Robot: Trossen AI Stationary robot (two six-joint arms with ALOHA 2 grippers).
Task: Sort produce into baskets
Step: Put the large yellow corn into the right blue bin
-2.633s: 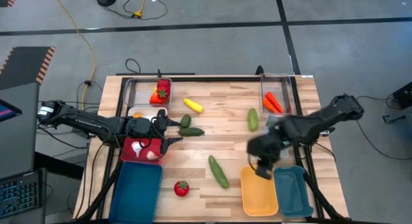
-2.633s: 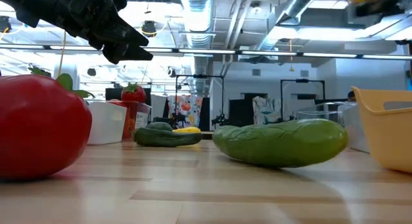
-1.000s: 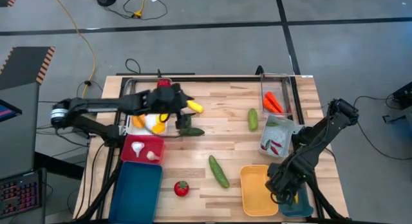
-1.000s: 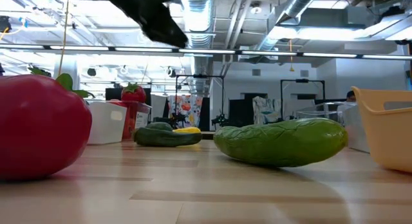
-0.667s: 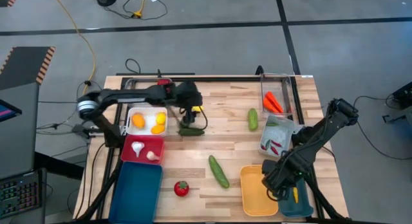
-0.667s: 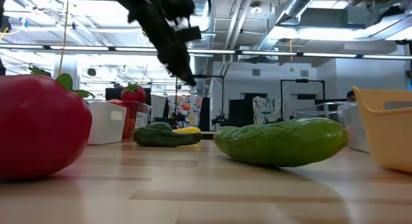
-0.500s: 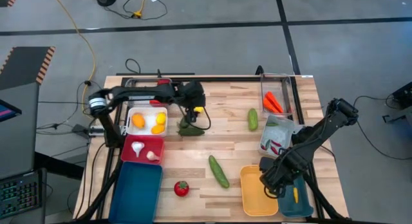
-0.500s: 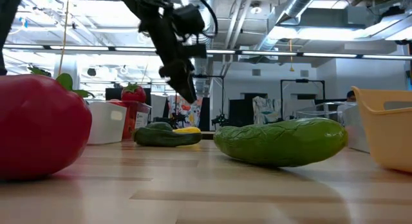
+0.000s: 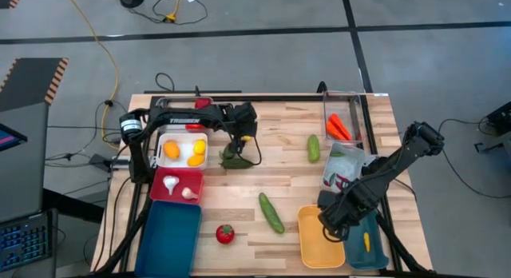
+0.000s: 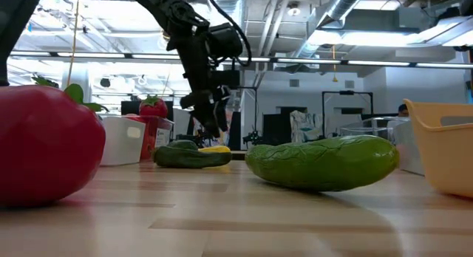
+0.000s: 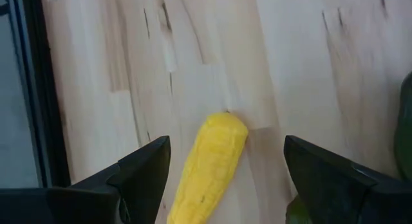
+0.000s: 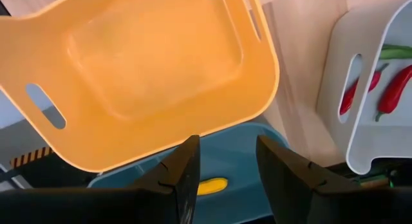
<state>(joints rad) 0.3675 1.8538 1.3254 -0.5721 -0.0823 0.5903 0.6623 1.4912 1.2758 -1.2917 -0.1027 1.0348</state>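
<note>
High view: the left tool hangs near the far edge of the tabletop, over a yellow squash-like piece hidden beneath it, beside a dark cucumber. The right tool sits at the near right corner above the orange-yellow basket and the small teal basket.

Low view: the left tool descends behind that cucumber, a yellow tip showing alongside.

Left wrist view: fingers spread wide, empty, straddling the yellow ridged piece. Judged step: grasp it; next, lower and close.

Right wrist view: fingers partly apart, holding nothing; a yellow piece lies in the teal basket.
</note>
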